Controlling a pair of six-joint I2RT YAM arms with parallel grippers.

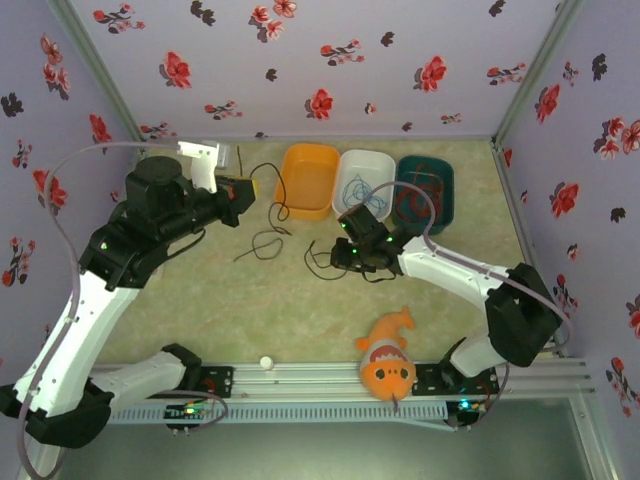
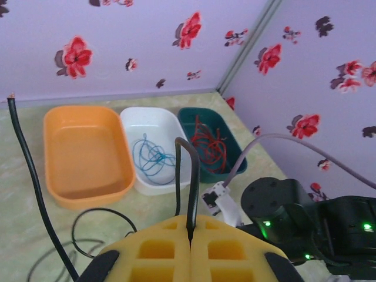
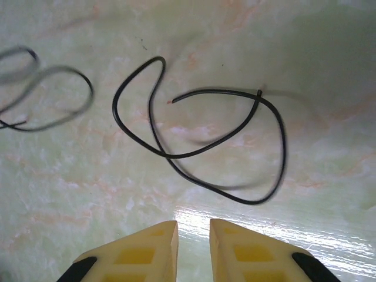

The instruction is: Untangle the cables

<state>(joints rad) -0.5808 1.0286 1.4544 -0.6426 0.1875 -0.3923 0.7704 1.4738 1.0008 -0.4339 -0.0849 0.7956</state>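
Trays stand in a row at the back of the surface (image 1: 200, 300). A white tray (image 2: 155, 187) sits in the middle, with an orange tray (image 2: 88, 198) close against its left side and a green tray (image 2: 228, 169) close against its right. A blue cable (image 2: 151, 157) lies coiled inside the white tray, and a red cable (image 2: 208, 144) is bunched in the green one.

Forward and left of the white tray, the left pincer (image 2: 191, 222) is pressed together on a black cable (image 2: 194, 176). This arches up from the tips and drops back, its remainder trailing in loops on the surface.

In front of the white tray the right pincer (image 3: 194, 226) points down at the surface, fingers slightly spread. Just beyond its tips lies a second black cable (image 3: 176, 157) — a loose loop crossing itself, flat, not touching the fingers.
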